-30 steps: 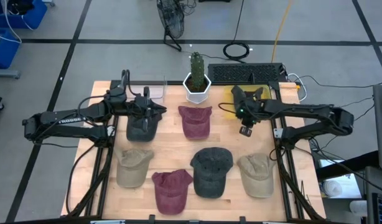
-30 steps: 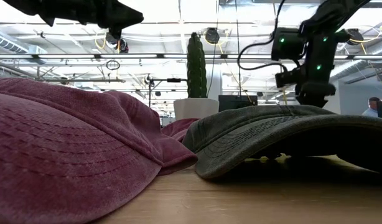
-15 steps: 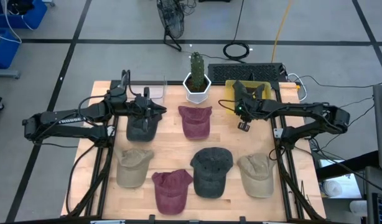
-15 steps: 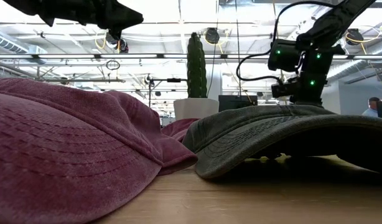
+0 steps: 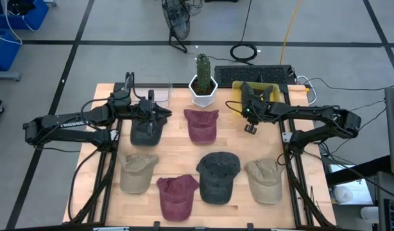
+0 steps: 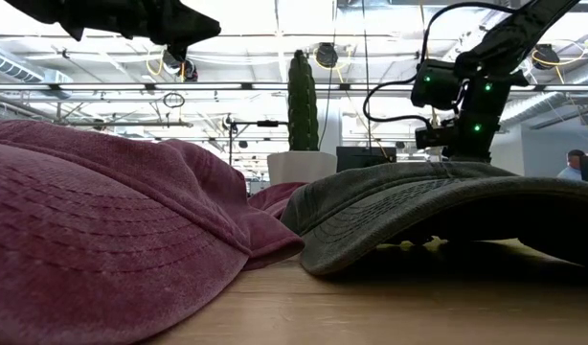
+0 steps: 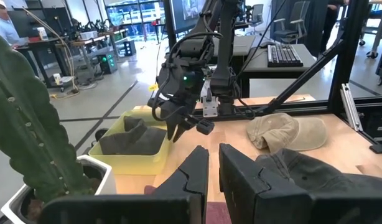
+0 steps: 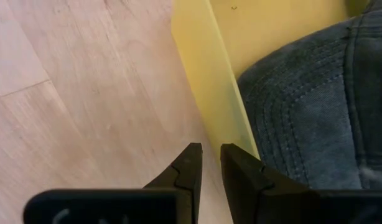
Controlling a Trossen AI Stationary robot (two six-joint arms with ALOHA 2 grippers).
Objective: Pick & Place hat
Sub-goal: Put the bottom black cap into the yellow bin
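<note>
Both arms matte black, tubular links with chunky joint housings; left arm [image 5: 68,122] carries white lettering along its link. Right arm [image 5: 312,115] shows green indicator lights near the wrist and looping black cables. Fingers [image 7: 237,171] black, wedge-shaped, tapering.

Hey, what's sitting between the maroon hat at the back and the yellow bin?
My right gripper and its cable are over the table between the maroon hat and the yellow bin in the high view.

Robotics lab: desks [image 7: 284,59], office chairs [image 7: 289,25], cabling on floor [image 5: 245,51].
</note>
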